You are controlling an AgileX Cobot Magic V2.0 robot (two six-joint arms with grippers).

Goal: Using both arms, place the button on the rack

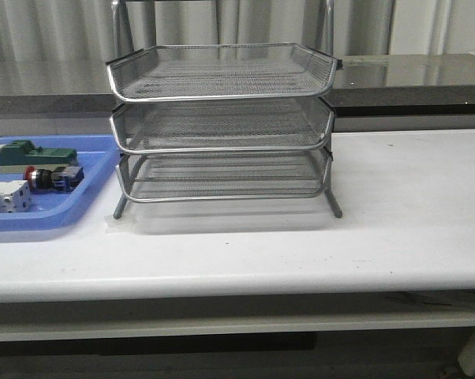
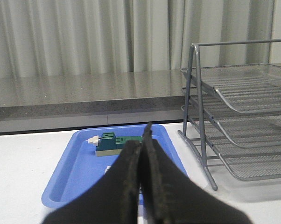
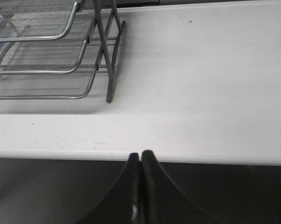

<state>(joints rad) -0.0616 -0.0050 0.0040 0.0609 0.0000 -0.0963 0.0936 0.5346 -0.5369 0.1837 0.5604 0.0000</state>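
The three-tier silver wire-mesh rack (image 1: 222,126) with chrome rims and upright metal posts stands on the white bench (image 1: 395,205), toward its far edge and a little left of the middle. All three of its tiers show only bare mesh. Just beside the rack's left feet, at the bench's left end, lies a flat blue plastic tray (image 1: 95,170).

The small push-button switch (image 1: 52,178), with a red mushroom cap, a black-and-silver collar and a blue rear block, lies on its side in the blue tray, roughly at the tray's middle and toward the side nearest the rack. Its red cap points away from the rack. A green block (image 1: 32,154) sits in the tray beyond the button, nearer the tray's far rim, and a white block (image 1: 7,197) sits nearer the tray's front rim, to the left of the button.

The left gripper (image 2: 141,140) is held level in the air, short of the blue tray, its two black fingers pressed together with nothing between them. The right gripper (image 3: 140,156) is likewise closed and empty, its tips held in the air well above bench height, right of the rack's near right foot.
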